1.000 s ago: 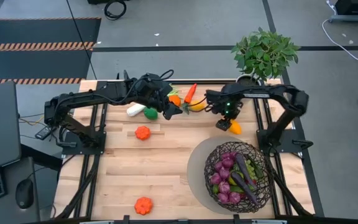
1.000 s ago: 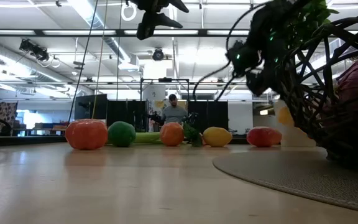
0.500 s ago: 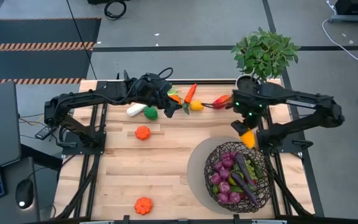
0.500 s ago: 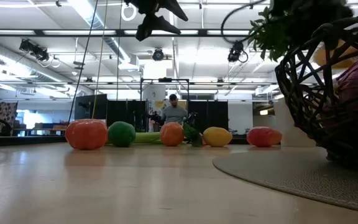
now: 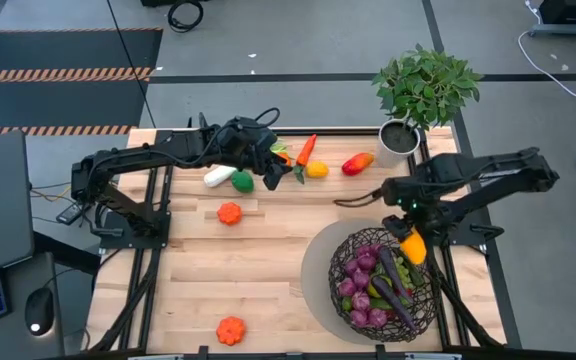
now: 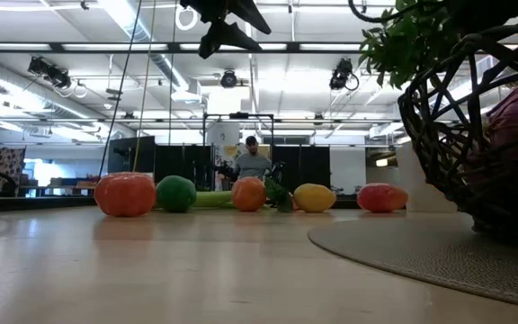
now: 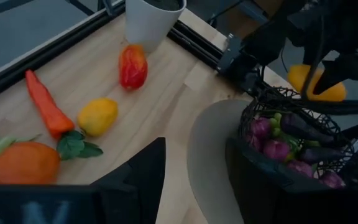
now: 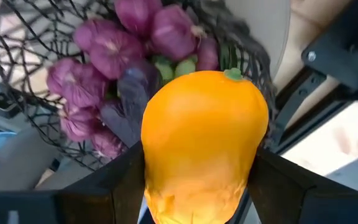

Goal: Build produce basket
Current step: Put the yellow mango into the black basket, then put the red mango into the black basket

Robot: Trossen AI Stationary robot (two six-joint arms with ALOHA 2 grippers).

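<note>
High view: right end effector (image 5: 411, 243), clamped on an orange pepper (image 5: 413, 247), has travelled from the far produce row to just above the basket (image 5: 385, 283) rim. Basket directly beneath, already holding eggplants. Release appears imminent. Left end effector (image 5: 276, 166) hangs over the remaining produce, fingers parted, empty.

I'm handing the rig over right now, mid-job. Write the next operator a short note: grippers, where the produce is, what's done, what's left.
Right gripper: shut on an orange-yellow pepper, held over the basket's rim, not yet released.
Left gripper: open, empty, waiting above the produce at the table's far side.
Done: purple and green pieces already lie in the basket.
Left: drop the pepper in, then fetch the red pepper, yellow fruit, carrot, leek, lime and two small pumpkins.
</note>
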